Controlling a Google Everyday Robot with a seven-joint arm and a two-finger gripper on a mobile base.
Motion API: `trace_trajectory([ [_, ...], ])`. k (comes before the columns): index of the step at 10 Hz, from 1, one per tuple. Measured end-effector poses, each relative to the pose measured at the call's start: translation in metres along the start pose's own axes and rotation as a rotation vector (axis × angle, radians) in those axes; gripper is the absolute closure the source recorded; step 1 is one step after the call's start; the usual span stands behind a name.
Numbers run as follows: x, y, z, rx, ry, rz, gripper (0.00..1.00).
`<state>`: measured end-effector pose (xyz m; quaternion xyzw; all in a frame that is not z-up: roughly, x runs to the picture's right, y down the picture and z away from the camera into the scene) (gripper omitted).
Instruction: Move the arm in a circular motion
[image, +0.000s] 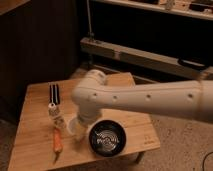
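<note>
Arm (145, 97) bent, gripper (80, 131) above table (35, 100)

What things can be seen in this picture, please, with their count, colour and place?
table: one, light wood, centre of view.
bowl: one, black with pale lines inside, front right of the table.
carrot: one, orange, front left of the table.
dark bar: one, black with pale stripes, back left of the table.
small bottle: one, pale, just in front of the dark bar.
shelf: one, grey metal, behind the table.
arm: one, white with dark dots, reaching from the right over the table.
pincer: one, pale, high over the table between carrot and bowl.
</note>
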<state>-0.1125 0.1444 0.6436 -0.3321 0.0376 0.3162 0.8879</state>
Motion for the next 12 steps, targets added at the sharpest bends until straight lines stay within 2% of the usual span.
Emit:
trace_trajectory([
  [2,-0.041,-0.004,0.002,-0.001,-0.026,-0.076,0.2],
  [4,-0.06,-0.026,-0.001,0.012,-0.046,-0.093,0.2],
  [7,-0.075,-0.088,-0.012,0.051,-0.067,-0.072,0.2],
  [9,-0.083,-0.138,-0.028,0.093,-0.08,-0.038,0.2],
  [11,-0.084,-0.169,-0.039,0.121,-0.084,0.0,0.2],
  [12,-0.075,-0.192,-0.043,0.139,-0.076,0.044,0.2],
])
